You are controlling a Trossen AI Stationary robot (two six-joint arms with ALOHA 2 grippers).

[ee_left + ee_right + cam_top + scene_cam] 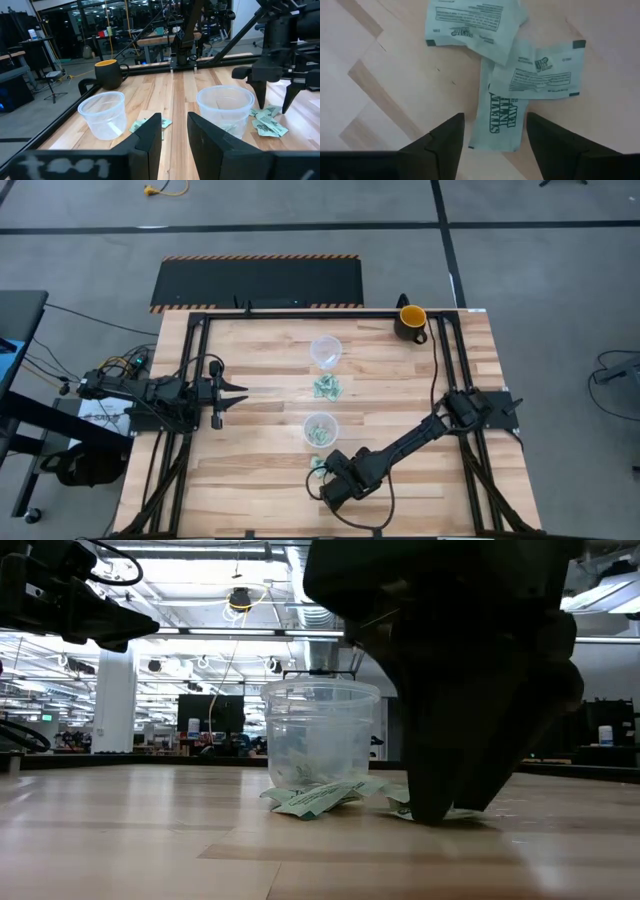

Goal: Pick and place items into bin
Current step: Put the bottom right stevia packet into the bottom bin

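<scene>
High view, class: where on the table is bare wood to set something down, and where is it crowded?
Bare: the wood right of the two clear cups, up to the mug, and the near-left corner. Crowded: the centre line of cups, green packets and the right gripper.

Both arms were dark, nearly black, built of jointed segments. The left arm (pixel 150 392) carried black cables trailing off its base and a small spot of coloured lights near its rear. The right arm (pixel 420 435) had a squarish black base and a thin black cable looping alongside. Each gripper's fingers (pixel 445 142) were matte black, tapered wedges.
</scene>
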